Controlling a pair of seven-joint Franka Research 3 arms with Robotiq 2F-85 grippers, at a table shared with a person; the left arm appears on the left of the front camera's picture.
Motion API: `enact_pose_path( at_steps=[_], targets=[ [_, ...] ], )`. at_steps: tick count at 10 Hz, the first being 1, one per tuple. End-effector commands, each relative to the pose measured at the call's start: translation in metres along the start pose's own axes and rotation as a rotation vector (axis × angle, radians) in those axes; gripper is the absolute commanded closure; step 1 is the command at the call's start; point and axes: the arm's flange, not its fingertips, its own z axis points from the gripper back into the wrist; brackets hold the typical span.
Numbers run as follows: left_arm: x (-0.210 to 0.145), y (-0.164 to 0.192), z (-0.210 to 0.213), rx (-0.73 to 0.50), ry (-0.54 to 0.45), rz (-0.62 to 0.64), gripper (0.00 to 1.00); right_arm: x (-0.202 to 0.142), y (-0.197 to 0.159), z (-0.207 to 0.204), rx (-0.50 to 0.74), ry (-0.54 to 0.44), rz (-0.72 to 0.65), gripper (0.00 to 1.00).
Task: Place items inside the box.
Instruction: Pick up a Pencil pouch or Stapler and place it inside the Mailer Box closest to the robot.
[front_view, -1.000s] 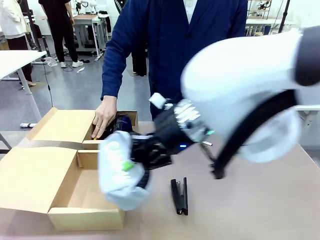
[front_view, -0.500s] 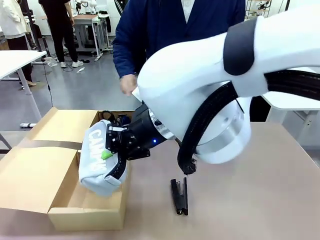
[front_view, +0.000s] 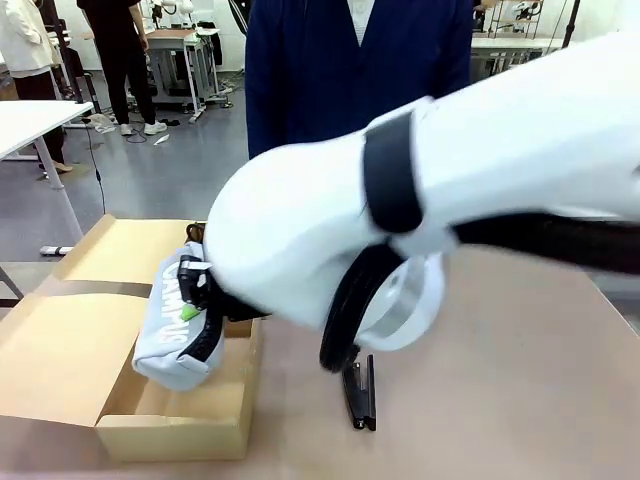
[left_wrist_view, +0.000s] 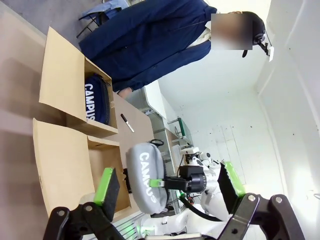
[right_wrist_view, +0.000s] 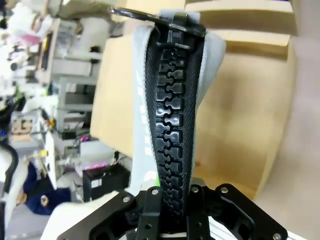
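My right gripper (front_view: 196, 312) is shut on the grey pencil case (front_view: 172, 335), which is marked CAMPUS, and holds it tilted over the open cardboard box (front_view: 170, 436). In the right wrist view the grey case's black zipper (right_wrist_view: 172, 115) runs up from between the right gripper's (right_wrist_view: 170, 202) jaws, with the box's inside (right_wrist_view: 240, 110) beyond it. My left gripper (left_wrist_view: 169, 181) is open and empty, well away from the box (left_wrist_view: 60, 85). In that view the navy pencil case (left_wrist_view: 95, 100) lies inside the box and a black marker pen (left_wrist_view: 126, 122) lies on the table beside it. A black stapler (front_view: 358, 392) lies right of the box.
A person in a navy jacket (front_view: 350, 70) stands at the far side of the table. My right arm's white body (front_view: 420, 210) blocks much of the front view. The box's flaps (front_view: 60, 340) are spread out to the left. Bare tabletop (front_view: 500, 400) lies right of the stapler.
My right arm has swung left, carrying the grey pencil case from beside the box to over its opening. The person's hand has left the box's far end.
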Motion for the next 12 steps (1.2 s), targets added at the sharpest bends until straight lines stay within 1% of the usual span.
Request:
enact_pose_path(
  at_steps=[1,2,4,7,9,11,12],
  targets=[
    [0.001,-0.002,0.001,-0.024,-0.012,-0.019,0.00,0.013,0.042,-0.018,-0.115,-0.014,-0.099,0.93],
    [0.001,-0.002,0.001,-0.024,-0.012,-0.019,0.00,0.012,0.043,-0.021,-0.121,-0.019,-0.108,0.93],
    [0.001,-0.002,0.001,-0.024,-0.012,-0.019,0.00,0.016,0.047,-0.040,-0.157,-0.030,-0.104,0.93],
    [0.001,-0.002,0.001,-0.024,-0.012,-0.019,0.00,0.020,0.052,-0.074,-0.198,0.023,-0.076,0.93],
    [0.001,-0.002,0.001,-0.024,-0.012,-0.019,0.00,0.018,0.054,-0.089,-0.224,0.042,-0.063,0.93],
    [0.001,-0.002,0.001,-0.024,-0.012,-0.019,0.00,0.017,0.053,-0.104,-0.258,0.092,-0.057,0.93],
    [0.001,-0.002,0.001,-0.024,-0.012,-0.019,0.00,0.017,0.050,-0.108,-0.283,0.092,-0.064,0.93]
  ],
)
